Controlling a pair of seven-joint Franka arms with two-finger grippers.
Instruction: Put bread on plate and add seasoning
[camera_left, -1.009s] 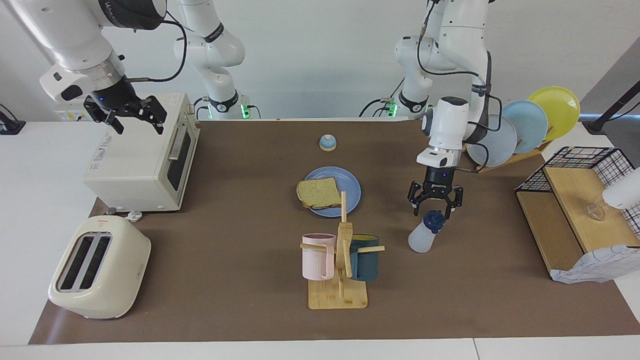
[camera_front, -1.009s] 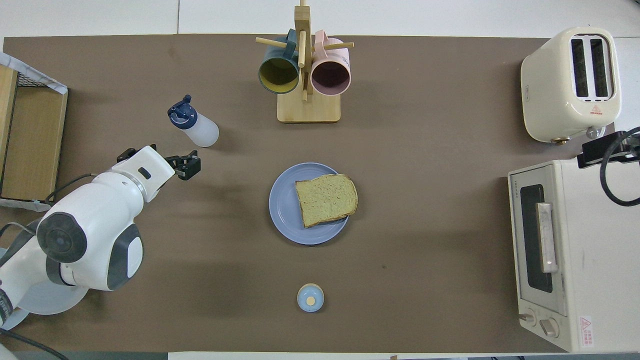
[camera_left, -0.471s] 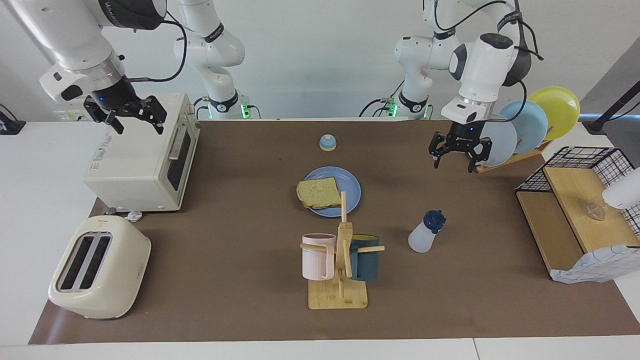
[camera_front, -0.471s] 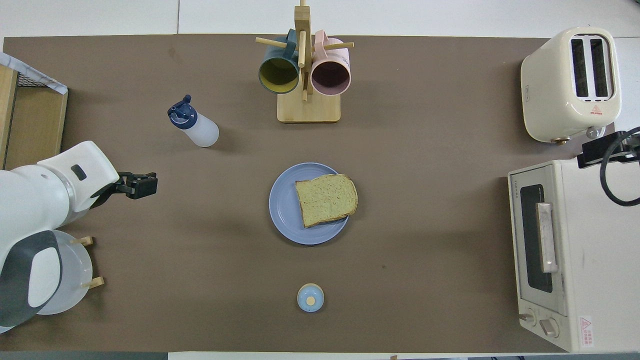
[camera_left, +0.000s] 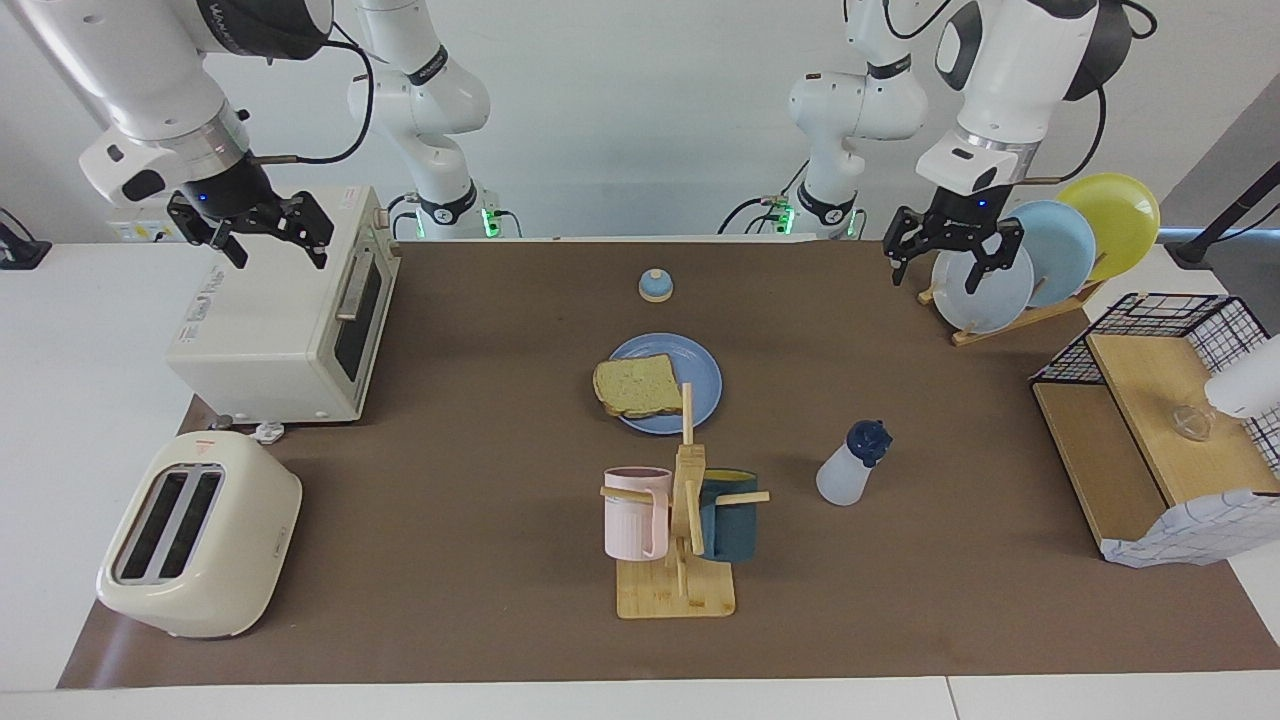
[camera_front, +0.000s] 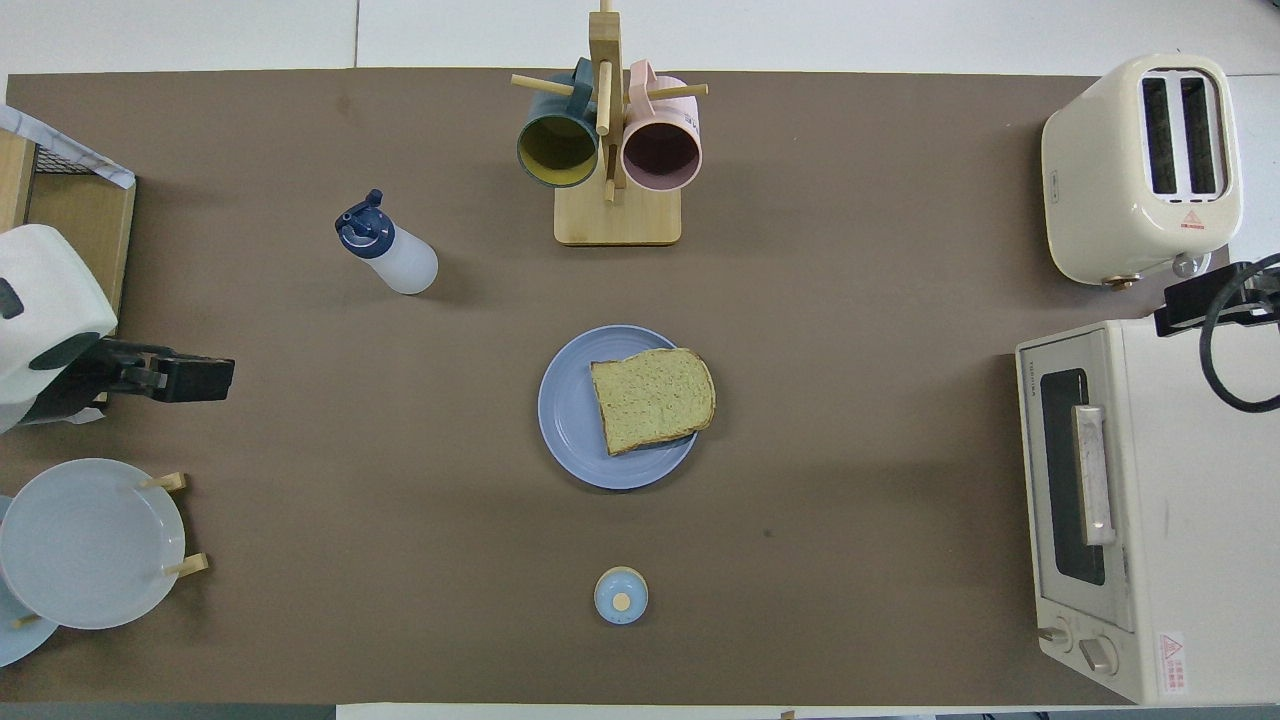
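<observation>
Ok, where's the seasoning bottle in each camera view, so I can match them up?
Facing view: the seasoning bottle stands lower right of centre, beside the mug rack.
Overhead view: the bottle stands upper left.
Shared landmark: the mug rack, bottom centre in the facing view, top centre overhead.

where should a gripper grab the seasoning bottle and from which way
Probably the translucent body of the seasoning bottle, just under the navy cap, coming down from above. It stands upright with bare mat all round; the cap looks lumpy, the body smooth and round.
</observation>
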